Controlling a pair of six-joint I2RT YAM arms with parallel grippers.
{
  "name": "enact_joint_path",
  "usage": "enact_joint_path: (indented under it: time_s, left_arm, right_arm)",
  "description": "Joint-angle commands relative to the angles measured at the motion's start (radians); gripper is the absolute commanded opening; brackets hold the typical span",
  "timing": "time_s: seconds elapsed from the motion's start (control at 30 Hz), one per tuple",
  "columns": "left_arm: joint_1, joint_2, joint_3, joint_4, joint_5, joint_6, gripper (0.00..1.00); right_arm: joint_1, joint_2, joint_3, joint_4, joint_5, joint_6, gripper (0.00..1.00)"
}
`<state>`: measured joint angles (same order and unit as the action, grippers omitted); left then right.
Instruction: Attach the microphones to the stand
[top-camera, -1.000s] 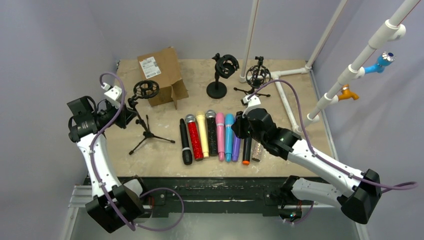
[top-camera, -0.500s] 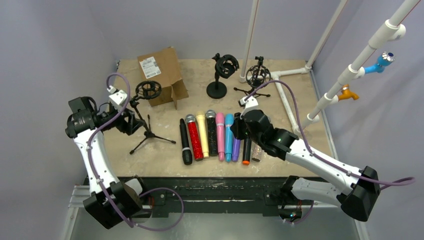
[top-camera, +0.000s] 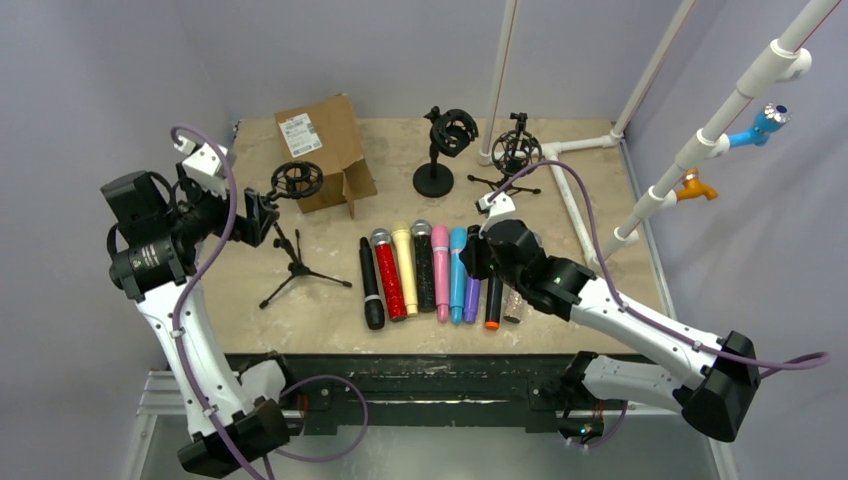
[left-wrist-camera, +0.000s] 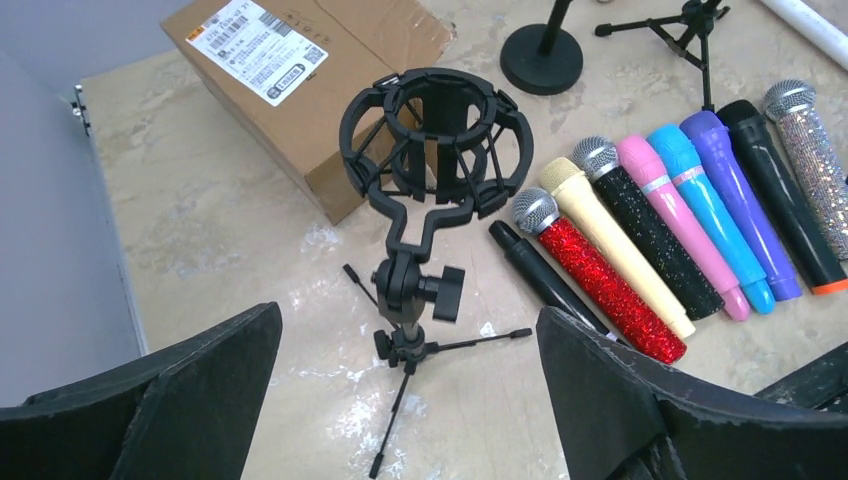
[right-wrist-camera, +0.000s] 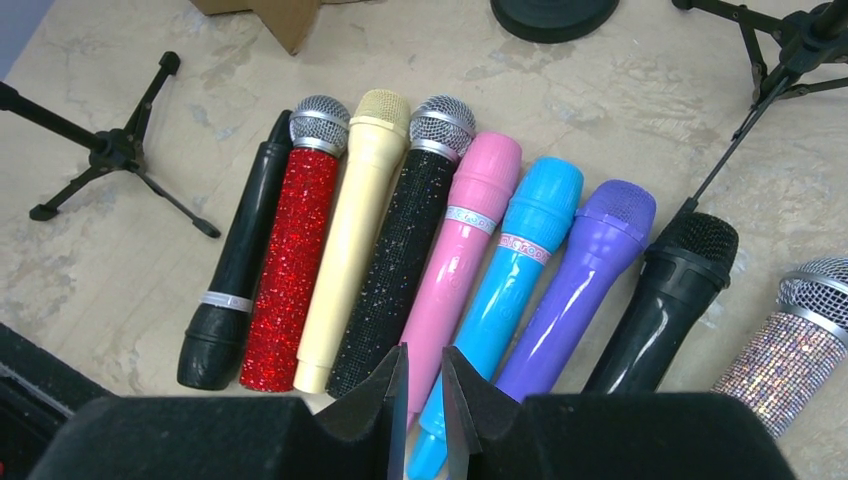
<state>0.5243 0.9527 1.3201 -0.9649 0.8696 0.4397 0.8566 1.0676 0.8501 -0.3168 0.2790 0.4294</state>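
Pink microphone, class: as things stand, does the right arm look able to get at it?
Probably yes. The right gripper hangs well above and just to one side of the pink microphone, nothing lying over it. But its jaws are nearly closed, and the black glitter microphone and blue microphone press against either side.

White shipping label with barcodes on the cardboard box, beyond the left fingers: print too small to read. Band lettering on the blue microphone: illegible.
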Motion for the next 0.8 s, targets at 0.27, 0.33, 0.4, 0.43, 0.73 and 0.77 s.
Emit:
enact_joint_path:
  time_s: [0.27,0.33,0.4,0.43,0.73,0.77]
  left_arm:
    - [-0.25,0.086,0.071,0.031,-0.49,-0.243,1.0]
    - [-0.259,0.099,0.084,0.024,-0.486,-0.255,0.97]
    - [-0.286,0.105,0.091,0.03,-0.489,-0.264,0.91]
    - [-0.307,0.106,0.09,0.037,-0.503,-0.268,0.87]
    - [-0.472,0.157,0.138,0.039,-0.719,-0.284,0.72]
    - [-0.476,0.16,0.142,0.033,-0.74,-0.287,0.71]
  right_arm:
    - [0.005,-0.054,-0.036,0.058,0.044,0.023,0.22]
    - [0.005,-0.062,-0.047,0.063,0.048,0.023,0.22]
    - [0.005,-0.066,-0.056,0.069,0.049,0.025,0.22]
    - [0.005,-0.066,-0.059,0.072,0.048,0.026,0.22]
    - [0.005,-0.076,-0.086,0.087,0.045,0.04,0.21]
    - [0.005,-0.078,-0.088,0.085,0.045,0.04,0.21]
